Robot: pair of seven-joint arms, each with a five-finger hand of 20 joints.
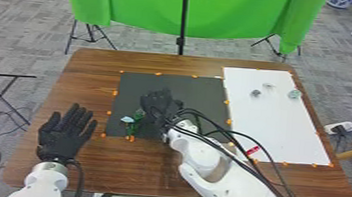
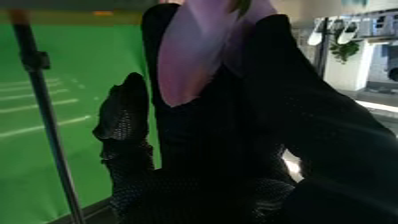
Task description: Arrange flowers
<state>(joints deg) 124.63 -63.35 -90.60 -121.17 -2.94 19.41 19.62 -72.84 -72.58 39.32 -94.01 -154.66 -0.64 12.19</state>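
- Pinching a pink-and-white flower [image 2: 185,55] is my right hand [image 1: 161,106], clamped on the bloom with dark gloved fingers [image 2: 271,42] at either side of the petals.
- Petals taper to a rounded tip on the palm side of my grasp, and a bit of green stem [image 2: 238,5] shows at the far end of the bloom.
- My right hand sits over the black mat [image 1: 195,90], toward its near half; whether the glove touches the mat, I cannot tell.
- Just beside that hand, on its left, I see a pale blue flower [image 1: 127,119] with green foliage [image 1: 133,129] by the mat's near left corner.
- My left hand [image 1: 61,138] is open at the left side of the brown wooden table [image 1: 93,78], its fingers straight and slightly apart, well away from the pink-and-white flower.
- To the right of the mat lies a white sheet [image 1: 281,129], with a small grey piece [image 1: 256,92], a small pale piece [image 1: 268,85] and a teal piece [image 1: 294,94] near its far end; they are too small for me to name better.
- Beyond the table hangs a green cloth [image 1: 134,8], behind a black upright pole [image 1: 183,22].
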